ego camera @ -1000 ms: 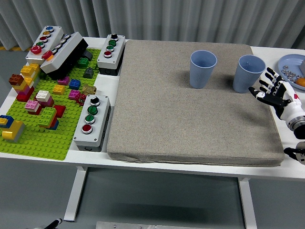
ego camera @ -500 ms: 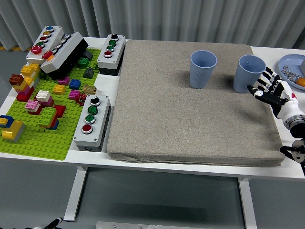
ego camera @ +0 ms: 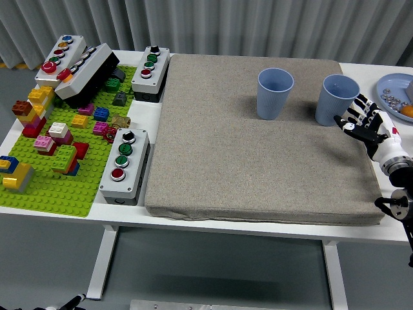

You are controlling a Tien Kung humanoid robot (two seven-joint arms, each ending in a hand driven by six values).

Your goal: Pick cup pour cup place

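Two light blue cups stand upright on the grey mat point(ego camera: 258, 161) at the back right. One cup point(ego camera: 275, 93) is near the middle and the other cup point(ego camera: 336, 99) is further right. My right hand point(ego camera: 362, 122) reaches in from the right edge, fingers spread, just right of the right cup with its fingertips close to the cup's side. It holds nothing. I can see partway into both cups. A bit of the left arm shows at the bottom left edge.
A blue plate point(ego camera: 395, 90) with small items sits at the far right. Left of the mat are two grey button boxes point(ego camera: 125, 164) point(ego camera: 150, 73), a green brick baseplate point(ego camera: 55, 155) with several loose bricks, and more button boxes point(ego camera: 77, 64) at the back left.
My right hand has drifted slightly left and up towards the right cup, while the wrist has dropped lower at the picture's right edge. The cups have not moved.
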